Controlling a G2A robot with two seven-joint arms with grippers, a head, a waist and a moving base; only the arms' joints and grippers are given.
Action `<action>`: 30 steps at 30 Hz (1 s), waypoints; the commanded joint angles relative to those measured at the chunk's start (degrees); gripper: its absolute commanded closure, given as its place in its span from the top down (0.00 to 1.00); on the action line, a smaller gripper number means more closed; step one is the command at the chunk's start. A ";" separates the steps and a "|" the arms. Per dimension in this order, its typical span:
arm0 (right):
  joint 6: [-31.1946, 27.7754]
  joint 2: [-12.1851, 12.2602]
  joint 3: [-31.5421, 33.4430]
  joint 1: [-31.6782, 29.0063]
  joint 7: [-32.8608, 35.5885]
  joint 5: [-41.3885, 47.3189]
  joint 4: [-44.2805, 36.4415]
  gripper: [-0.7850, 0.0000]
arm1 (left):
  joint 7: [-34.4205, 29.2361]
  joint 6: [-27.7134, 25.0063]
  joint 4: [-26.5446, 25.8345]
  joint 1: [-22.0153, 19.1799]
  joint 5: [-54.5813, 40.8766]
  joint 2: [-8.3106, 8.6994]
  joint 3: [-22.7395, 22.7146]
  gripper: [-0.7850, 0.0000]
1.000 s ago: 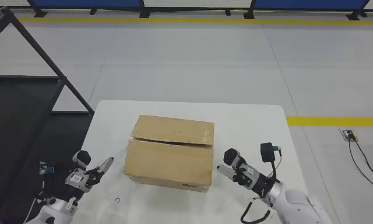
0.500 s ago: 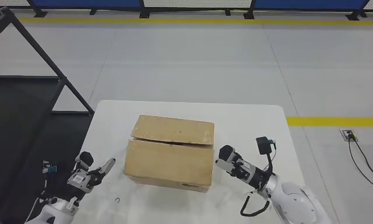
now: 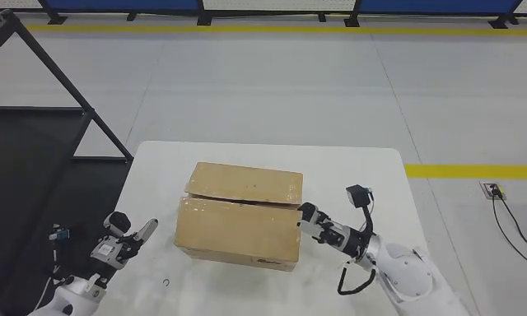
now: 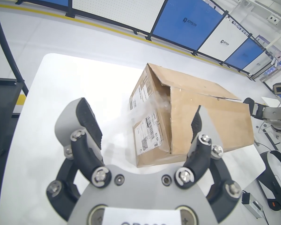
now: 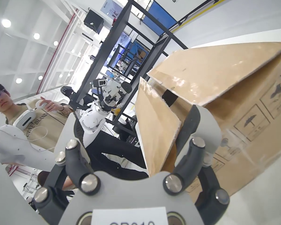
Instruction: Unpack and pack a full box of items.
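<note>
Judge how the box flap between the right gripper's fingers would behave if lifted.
The flap looks flat and straight-edged, so it probably stays stiff and hinges at its fold. The cardboard box is broad and low, so tipping seems unlikely; on the smooth white table it may slide instead.

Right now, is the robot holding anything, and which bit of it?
Nothing is gripped yet. The right gripper is open, with a flap of the box between its fingers. The left gripper is open too, apart from the box.

box [image 3: 239, 225] contents hidden, tiny dark object [image 3: 165, 282] too small to identify
</note>
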 commanded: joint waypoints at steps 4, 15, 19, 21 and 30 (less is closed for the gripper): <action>-6.45 0.79 1.42 -2.07 6.24 5.73 -2.64 1.00 | 0.04 0.04 -0.42 0.26 0.47 0.02 0.34 1.00; -12.42 3.64 4.00 -8.70 17.86 9.74 -12.19 1.00 | -1.85 -0.92 -0.98 -1.05 -0.07 0.19 1.67 1.00; -12.88 4.56 2.86 -9.87 17.41 7.14 -12.36 1.00 | -3.99 -5.53 -0.70 -1.10 1.14 0.51 2.40 1.00; -13.15 5.02 1.98 -10.00 17.14 5.99 -12.03 1.00 | -4.55 -8.07 -0.12 -0.87 1.54 0.67 2.53 1.00; -12.27 7.11 -2.53 -9.09 18.02 0.99 -10.19 1.00 | -9.37 -17.63 2.44 0.36 3.03 1.64 1.72 1.00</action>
